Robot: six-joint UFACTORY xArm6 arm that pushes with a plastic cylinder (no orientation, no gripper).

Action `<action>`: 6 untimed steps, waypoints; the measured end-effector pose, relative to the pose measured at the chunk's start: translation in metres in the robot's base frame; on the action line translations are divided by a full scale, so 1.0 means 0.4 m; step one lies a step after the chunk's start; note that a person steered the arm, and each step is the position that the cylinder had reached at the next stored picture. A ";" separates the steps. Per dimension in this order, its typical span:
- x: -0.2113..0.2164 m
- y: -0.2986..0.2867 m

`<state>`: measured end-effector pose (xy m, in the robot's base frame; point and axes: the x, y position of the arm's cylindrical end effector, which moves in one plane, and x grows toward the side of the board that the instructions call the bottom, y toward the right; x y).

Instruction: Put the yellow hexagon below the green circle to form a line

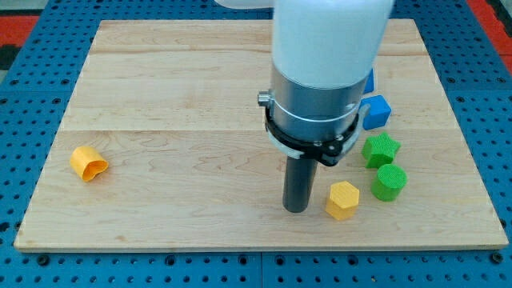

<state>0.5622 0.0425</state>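
My tip (296,210), a bare rod with no jaws, rests just at nine o'clock of the yellow hexagon (342,199), the green circle (390,182) at the hexagon's two o'clock

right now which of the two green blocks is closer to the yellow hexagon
The green circle, the lower green block, just right of the yellow hexagon. The green star sits farther up.
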 end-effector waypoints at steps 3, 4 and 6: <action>-0.030 0.136; -0.036 0.194; 0.038 0.169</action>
